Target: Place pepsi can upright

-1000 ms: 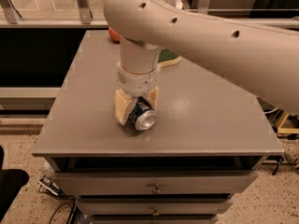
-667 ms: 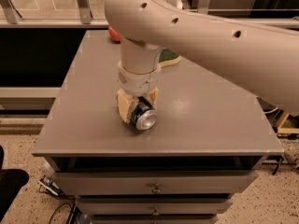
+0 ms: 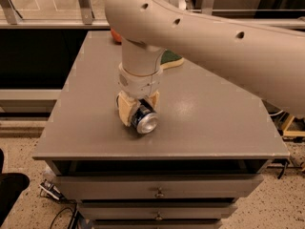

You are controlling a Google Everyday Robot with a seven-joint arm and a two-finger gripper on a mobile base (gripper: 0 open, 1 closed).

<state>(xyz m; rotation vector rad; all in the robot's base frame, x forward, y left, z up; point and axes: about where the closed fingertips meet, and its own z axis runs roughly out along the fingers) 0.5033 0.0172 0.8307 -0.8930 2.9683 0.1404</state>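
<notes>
The gripper [image 3: 138, 109] had just clamped on the small dark-blue aluminium pepsi can [image 3: 145, 121], unmoved, sideways near the grey worktop [image 3: 214, 118]; uprighting outstanding.

Warm light, gripper [image 3: 138, 109] over table [image 3: 214, 123], pepsi can [image 3: 145, 121] glinting

Pincer [image 3: 138, 111] clamping pepsi can [image 3: 145, 120] at tabletop [image 3: 217, 120] front-centre; sponge [image 3: 171, 57] behind, bare surface either side

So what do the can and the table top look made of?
The pepsi can: thin metal, likely aluminium; its end facing the camera gleams silver. The table: matte grey painted or laminate top, only a dull sheen. The gripper, low over the table's front left, has its tan jaws closed on the can.
</notes>
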